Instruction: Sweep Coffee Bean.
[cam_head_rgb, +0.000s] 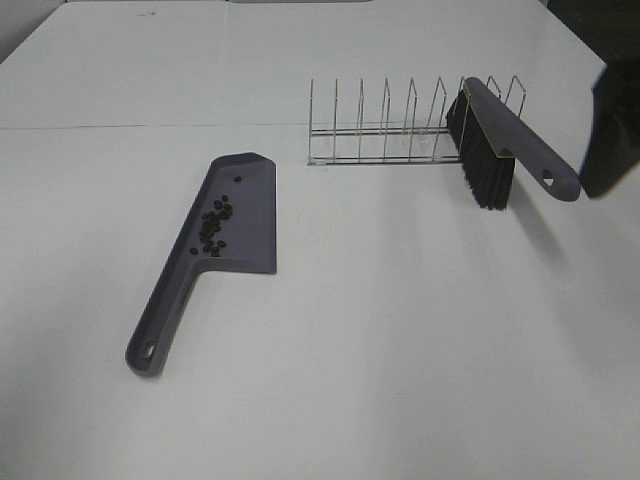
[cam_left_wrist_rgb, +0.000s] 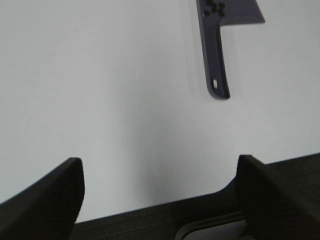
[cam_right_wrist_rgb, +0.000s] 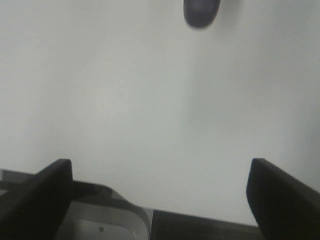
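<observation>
Left of table centre: grey dustpan lying flat, handle toward the near-left corner, coffee bean cluster resting on its pan. Toward the far-right edge: wire rack with brush propped against it, bristles down. Left gripper and right gripper: both spread wide, grasping nothing.

Matt plastic dustpan, wire rack
</observation>
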